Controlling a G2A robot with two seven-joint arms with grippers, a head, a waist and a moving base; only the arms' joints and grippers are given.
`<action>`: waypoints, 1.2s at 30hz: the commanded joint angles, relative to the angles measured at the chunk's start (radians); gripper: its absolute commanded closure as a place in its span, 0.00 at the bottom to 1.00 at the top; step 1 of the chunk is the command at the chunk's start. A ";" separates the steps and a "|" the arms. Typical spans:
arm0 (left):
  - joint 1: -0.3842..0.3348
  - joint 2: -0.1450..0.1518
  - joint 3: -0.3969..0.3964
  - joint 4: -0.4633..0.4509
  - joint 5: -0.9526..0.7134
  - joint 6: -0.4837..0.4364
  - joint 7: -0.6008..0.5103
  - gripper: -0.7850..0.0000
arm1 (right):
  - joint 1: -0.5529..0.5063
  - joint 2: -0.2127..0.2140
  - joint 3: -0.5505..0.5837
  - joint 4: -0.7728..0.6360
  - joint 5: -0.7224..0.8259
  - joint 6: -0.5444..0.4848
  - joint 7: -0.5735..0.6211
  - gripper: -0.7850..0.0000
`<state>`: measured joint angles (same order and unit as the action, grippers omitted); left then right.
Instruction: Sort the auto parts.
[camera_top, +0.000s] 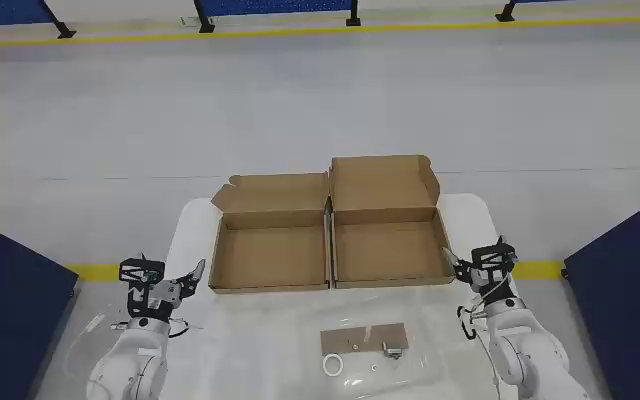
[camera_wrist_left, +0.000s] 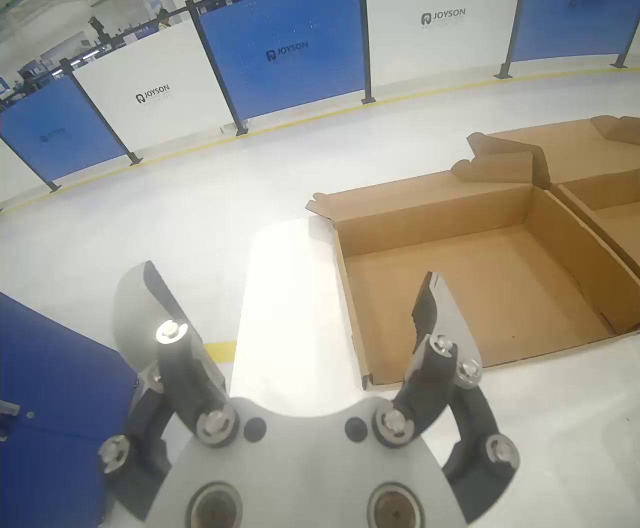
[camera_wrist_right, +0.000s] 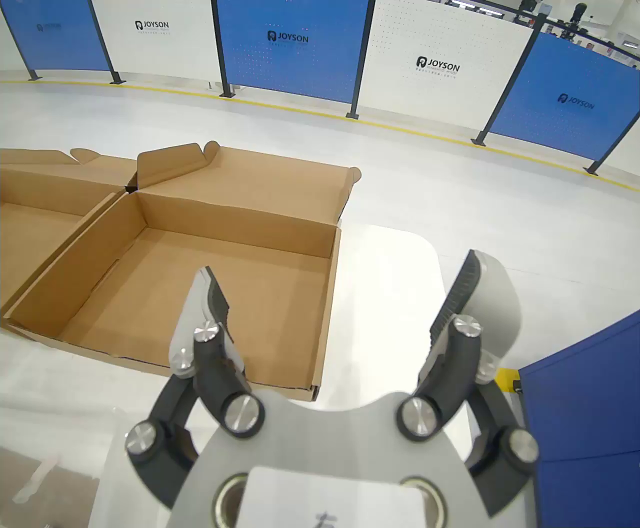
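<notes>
The left gripper (camera_wrist_left: 290, 280) and right gripper (camera_wrist_right: 339, 265) hang empty with jaws spread, flanking two open brown cardboard boxes (camera_top: 270, 255); the small white ring (camera_top: 331, 366) and grey metal clip (camera_top: 393, 349) lie on a clear plastic sheet (camera_top: 420, 368) between the arms, so best descend squarely over one part, pinching low without snagging plastic

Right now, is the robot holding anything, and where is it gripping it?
Nothing. The left gripper and right gripper are both open and empty; the auto parts lie on the table.
</notes>
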<state>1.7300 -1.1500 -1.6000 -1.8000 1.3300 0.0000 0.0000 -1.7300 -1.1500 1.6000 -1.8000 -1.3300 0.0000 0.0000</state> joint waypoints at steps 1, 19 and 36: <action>0.000 0.000 0.000 0.000 0.000 0.000 0.000 0.00 | 0.000 0.000 0.000 0.000 0.000 0.000 0.000 0.00; 0.000 0.000 0.000 0.000 0.000 0.000 0.000 0.00 | 0.015 0.017 0.074 -0.138 0.100 -0.316 0.060 0.00; 0.000 0.000 0.000 0.000 0.000 0.000 0.000 0.00 | 0.023 0.028 0.079 -0.141 0.175 -0.516 0.144 0.00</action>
<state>1.7300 -1.1500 -1.6000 -1.8000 1.3300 0.0000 0.0000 -1.7088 -1.1234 1.6772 -1.9399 -1.1721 -0.4873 0.1251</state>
